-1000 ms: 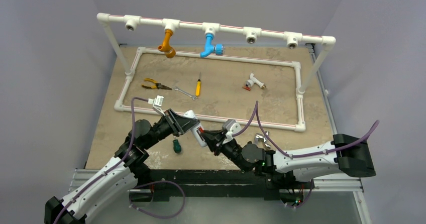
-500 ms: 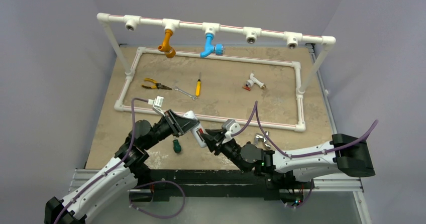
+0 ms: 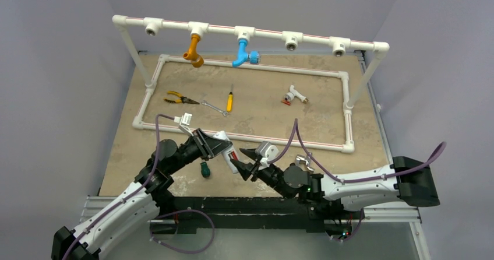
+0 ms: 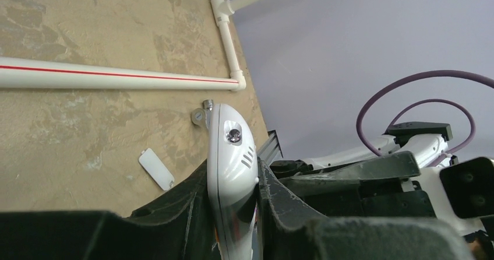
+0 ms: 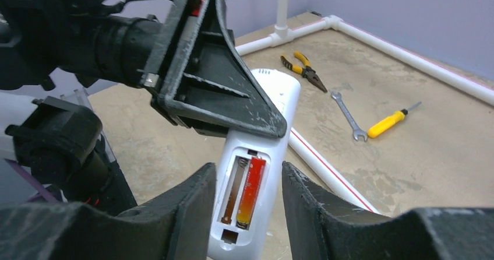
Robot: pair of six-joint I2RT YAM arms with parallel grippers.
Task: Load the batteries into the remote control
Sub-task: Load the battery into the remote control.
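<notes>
My left gripper [image 3: 218, 146] is shut on the white remote control [image 3: 228, 150] and holds it above the table's front. It grips the remote's sides in the left wrist view [image 4: 231, 149]. In the right wrist view the remote's back [image 5: 265, 126] faces me with the battery compartment open. One red-orange battery [image 5: 250, 191] lies in the right slot; the left slot shows bare contacts. My right gripper [image 5: 249, 181] is open and empty, its fingers [image 5: 192, 204] on either side of the remote's lower end without touching it. It also shows in the top view [image 3: 242, 162]. The other battery is not identifiable.
The white battery cover [image 4: 156, 168] lies on the table near a metal tap fitting [image 3: 303, 161]. A dark green stubby tool [image 3: 204, 169] lies below the left gripper. Pliers [image 3: 177, 99], a spanner [image 3: 214, 107], a yellow screwdriver [image 3: 229, 101] and a white T-fitting [image 3: 297, 95] lie inside the pipe frame [image 3: 343, 97].
My right gripper has opened, still at the remote's end. The left gripper and the remote have barely moved.
</notes>
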